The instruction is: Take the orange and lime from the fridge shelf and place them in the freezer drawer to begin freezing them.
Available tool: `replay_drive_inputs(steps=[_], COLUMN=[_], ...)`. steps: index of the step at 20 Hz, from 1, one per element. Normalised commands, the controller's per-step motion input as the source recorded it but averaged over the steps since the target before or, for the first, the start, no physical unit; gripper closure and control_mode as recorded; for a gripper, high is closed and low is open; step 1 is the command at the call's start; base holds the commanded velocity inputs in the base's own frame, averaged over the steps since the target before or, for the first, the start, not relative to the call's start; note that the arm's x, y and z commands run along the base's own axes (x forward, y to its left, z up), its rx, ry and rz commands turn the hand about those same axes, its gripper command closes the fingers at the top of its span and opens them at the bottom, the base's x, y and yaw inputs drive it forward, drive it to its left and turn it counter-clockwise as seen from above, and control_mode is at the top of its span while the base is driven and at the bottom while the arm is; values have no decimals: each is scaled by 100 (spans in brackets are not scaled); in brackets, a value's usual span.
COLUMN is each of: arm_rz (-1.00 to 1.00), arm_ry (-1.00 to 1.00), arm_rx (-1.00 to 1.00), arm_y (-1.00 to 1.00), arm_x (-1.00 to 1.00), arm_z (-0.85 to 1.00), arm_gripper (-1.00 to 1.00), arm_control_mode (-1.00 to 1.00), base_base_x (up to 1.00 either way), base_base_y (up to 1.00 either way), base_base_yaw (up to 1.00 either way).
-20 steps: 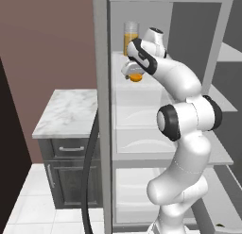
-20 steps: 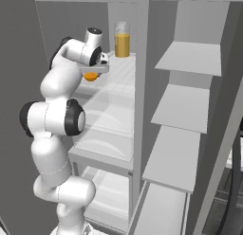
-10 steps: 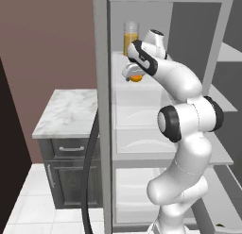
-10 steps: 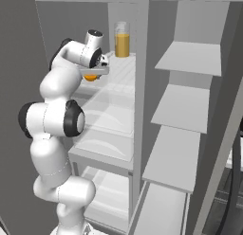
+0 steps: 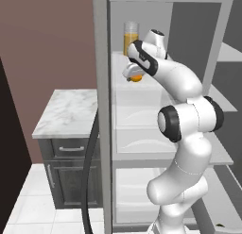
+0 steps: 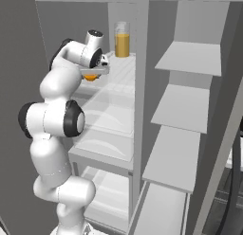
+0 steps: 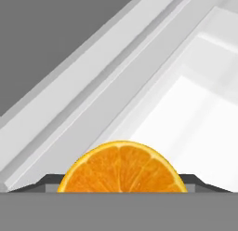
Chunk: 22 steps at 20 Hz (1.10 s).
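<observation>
My gripper is shut on the orange, a small bright fruit still resting on the left part of the ridged white fridge shelf. From the right base view the orange sits under the gripper, on the shelf. The hand view has the orange between my gripper tips, its cut-looking face towards the camera, with the shelf behind it. The lime is hidden. The freezer drawer stands open at the lower right.
A tall glass of orange juice stands at the back of the same shelf. Clear-fronted curved bins sit below. Narrow grey shelves line the right side. A marble-topped cabinet stands left of the fridge.
</observation>
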Motion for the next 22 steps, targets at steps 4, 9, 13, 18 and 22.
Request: replay_drive_inputs(steps=[4, 9, 13, 18, 22], arm_rz=[2, 0, 0, 0, -2], arm_ry=[-18, -31, -22, -13, 0], arm_rx=[0, 0, 0, 1, 10], arm_y=[-1, 0, 0, 0, -3], arm_x=[-21, -88, -100, -100, -100], arm_z=[5, 14, 1, 7, 8], arm_gripper=[100, 100, 100, 100, 100], arm_control_mode=[-100, -100, -100, -100, -100], base_base_x=[0, 0, 0, 0, 0], base_base_y=[0, 0, 0, 0, 0], base_base_yaw=[0, 0, 0, 0, 0])
